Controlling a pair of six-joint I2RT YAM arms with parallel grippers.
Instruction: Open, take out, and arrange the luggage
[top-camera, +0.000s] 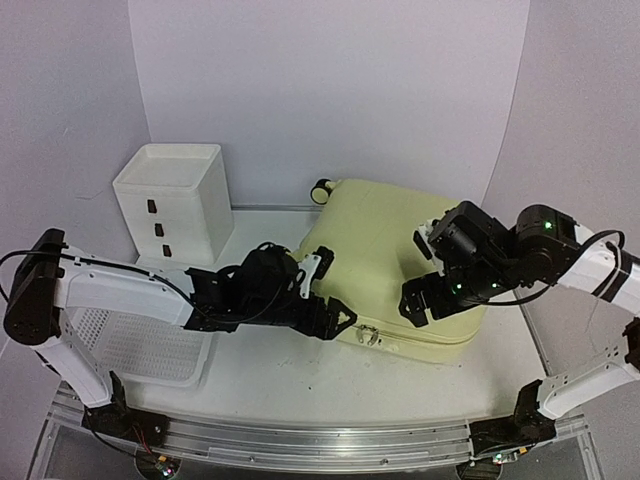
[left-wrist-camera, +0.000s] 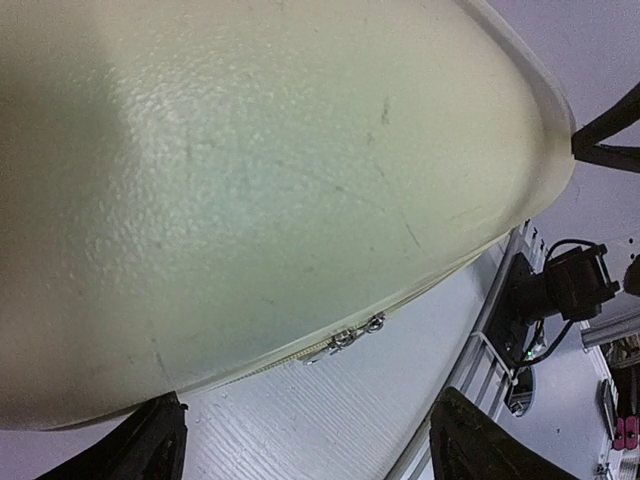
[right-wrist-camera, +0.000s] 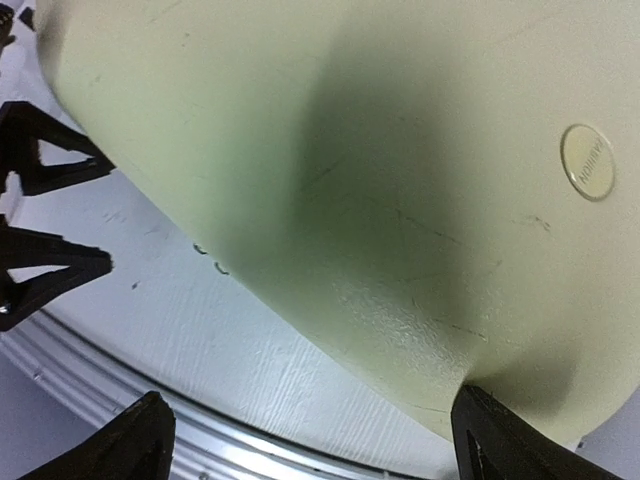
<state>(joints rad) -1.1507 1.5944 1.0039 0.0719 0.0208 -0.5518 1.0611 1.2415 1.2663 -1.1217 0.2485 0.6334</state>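
The luggage (top-camera: 385, 250) is a pale yellow hard-shell case lying flat and closed in the middle of the table. Its textured shell (left-wrist-camera: 250, 180) fills the left wrist view. Two metal zipper pulls (left-wrist-camera: 345, 340) hang on its near side seam. My left gripper (left-wrist-camera: 310, 450) is open just in front of those pulls, well above the table, with nothing between its fingers (left-wrist-camera: 150, 445). My right gripper (right-wrist-camera: 315, 445) is open at the luggage's near right corner (right-wrist-camera: 450, 330). One of its fingertips (right-wrist-camera: 505, 435) sits close against the shell.
A white drawer box (top-camera: 175, 205) stands at the back left, with a white perforated basket (top-camera: 130, 345) in front of it. One black-and-yellow wheel (top-camera: 322, 189) shows at the luggage's far corner. A metal rail (top-camera: 300, 440) runs along the table's near edge.
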